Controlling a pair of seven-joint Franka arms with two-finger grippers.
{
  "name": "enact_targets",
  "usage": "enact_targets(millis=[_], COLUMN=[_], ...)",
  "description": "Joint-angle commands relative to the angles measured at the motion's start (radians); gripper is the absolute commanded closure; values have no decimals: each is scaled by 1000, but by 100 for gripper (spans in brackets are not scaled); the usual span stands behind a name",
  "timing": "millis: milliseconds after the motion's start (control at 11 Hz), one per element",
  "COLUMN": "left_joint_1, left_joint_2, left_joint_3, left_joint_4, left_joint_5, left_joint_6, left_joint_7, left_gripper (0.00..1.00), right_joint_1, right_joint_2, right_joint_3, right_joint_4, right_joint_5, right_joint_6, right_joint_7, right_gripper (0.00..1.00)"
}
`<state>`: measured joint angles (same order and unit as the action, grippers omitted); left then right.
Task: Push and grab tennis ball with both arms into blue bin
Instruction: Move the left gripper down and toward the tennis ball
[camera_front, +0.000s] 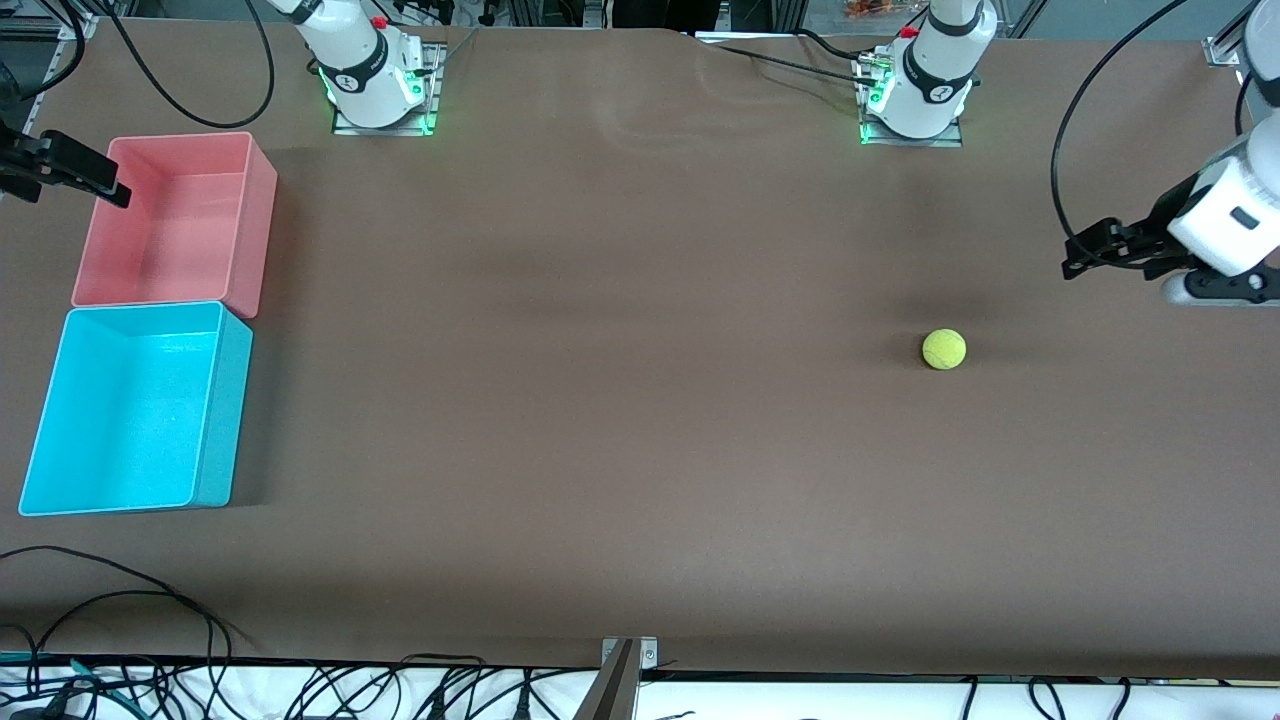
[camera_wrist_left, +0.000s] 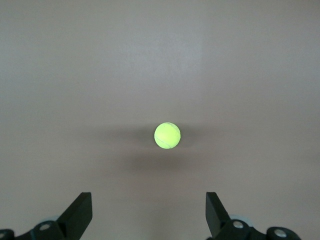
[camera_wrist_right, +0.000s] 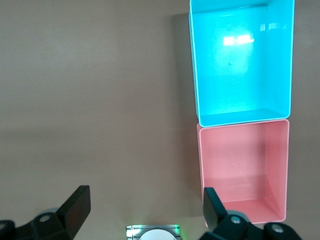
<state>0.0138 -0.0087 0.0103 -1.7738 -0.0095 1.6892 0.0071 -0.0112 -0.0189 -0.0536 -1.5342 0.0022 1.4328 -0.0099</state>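
Note:
The tennis ball (camera_front: 944, 349) is small and yellow-green and lies alone on the brown table toward the left arm's end. It shows centred ahead of the open fingers in the left wrist view (camera_wrist_left: 167, 135). My left gripper (camera_front: 1073, 261) (camera_wrist_left: 148, 200) hangs open and empty in the air over that end of the table, apart from the ball. The blue bin (camera_front: 130, 410) (camera_wrist_right: 240, 60) stands empty at the right arm's end. My right gripper (camera_front: 115, 190) (camera_wrist_right: 145, 195) is open and empty, up over the table beside the inner edge of the pink bin.
An empty pink bin (camera_front: 170, 225) (camera_wrist_right: 245, 165) touches the blue bin, farther from the front camera. Both arm bases (camera_front: 375, 85) (camera_front: 915, 95) glow green at the table's back edge. Black cables (camera_front: 120, 600) trail over the table's front edge.

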Motion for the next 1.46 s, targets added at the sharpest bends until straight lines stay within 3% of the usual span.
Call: enact_targets(millis=[0, 365, 1186, 1368], left_joint_1=[8, 9, 8, 2], left_joint_2=[-4, 24, 10, 9], left_joint_3=[-6, -4, -6, -7], left_joint_4=[-39, -73, -340, -374], left_joint_5=[-3, 2, 5, 5], left_joint_6=[40, 68, 367, 386], left_joint_7=[-1, 5, 8, 8], left_gripper=[0, 0, 0, 17], right_joint_1=[-6, -6, -6, -6], right_joint_2=[5, 5, 4, 4], right_joint_3=[1, 1, 1, 1], right_joint_4=[26, 26, 26, 26], right_joint_5=[-7, -7, -7, -7], right_joint_6=[-25, -25, -25, -25], right_joint_7=[-7, -5, -7, -7], right_gripper=[0, 0, 0, 0])
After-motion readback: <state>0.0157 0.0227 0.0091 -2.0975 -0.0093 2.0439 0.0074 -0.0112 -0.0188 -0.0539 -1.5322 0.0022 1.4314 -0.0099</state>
